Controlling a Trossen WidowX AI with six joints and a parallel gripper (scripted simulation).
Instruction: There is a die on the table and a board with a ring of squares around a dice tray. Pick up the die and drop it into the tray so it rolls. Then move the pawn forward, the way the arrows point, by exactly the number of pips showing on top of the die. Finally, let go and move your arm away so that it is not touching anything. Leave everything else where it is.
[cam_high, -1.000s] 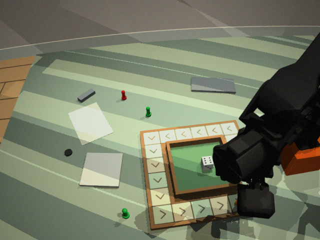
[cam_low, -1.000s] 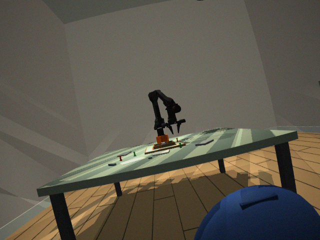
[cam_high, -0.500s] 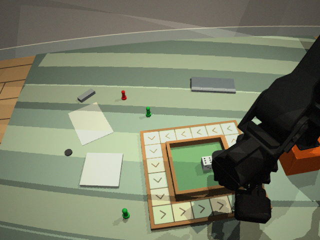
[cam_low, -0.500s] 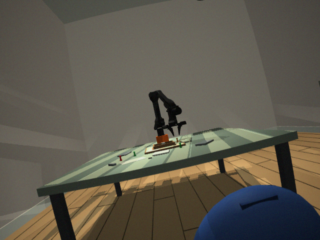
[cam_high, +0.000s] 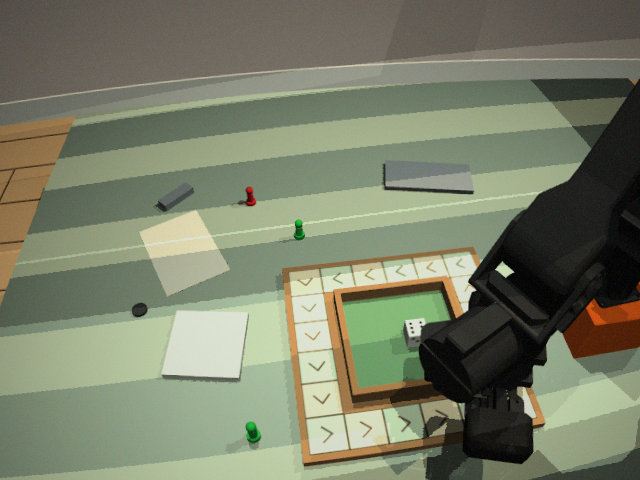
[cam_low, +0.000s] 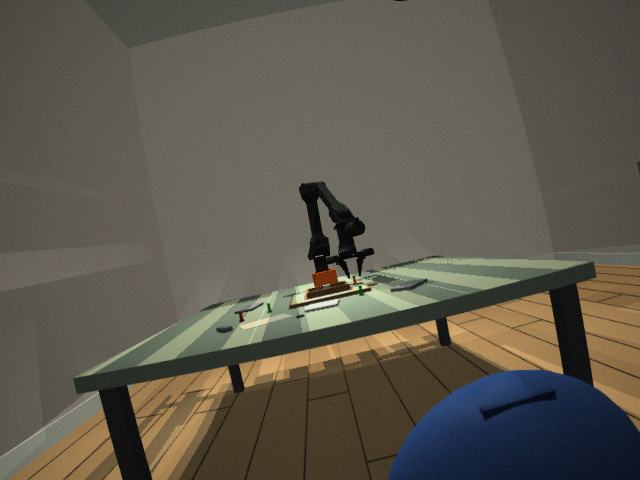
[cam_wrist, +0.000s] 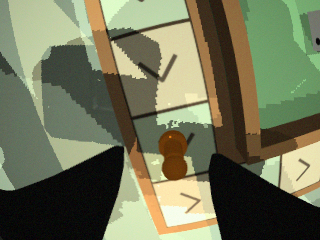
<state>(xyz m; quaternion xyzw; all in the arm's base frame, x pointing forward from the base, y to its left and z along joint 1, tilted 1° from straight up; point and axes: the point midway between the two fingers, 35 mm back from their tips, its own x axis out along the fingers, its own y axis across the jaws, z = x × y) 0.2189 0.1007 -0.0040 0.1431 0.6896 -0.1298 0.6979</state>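
the orange pawn (cam_wrist: 174, 155) is framed between the half-open, empty gripper (cam_wrist: 167, 180); the die (cam_high: 414, 330) is seen in the tray (cam_high: 345, 330) at 2 o'clock.

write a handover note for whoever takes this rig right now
Jaws: part open, holding nothing, poised either side of the orange pawn, not yet gripping it.
Things: die lies in the tray; pawn stands on a square near a corner of the board.
Done: die rolled into the tray.
Left: read the die's top pips (too small to count here), move the pawn that many squares along the arrows, release, pull the arm away.
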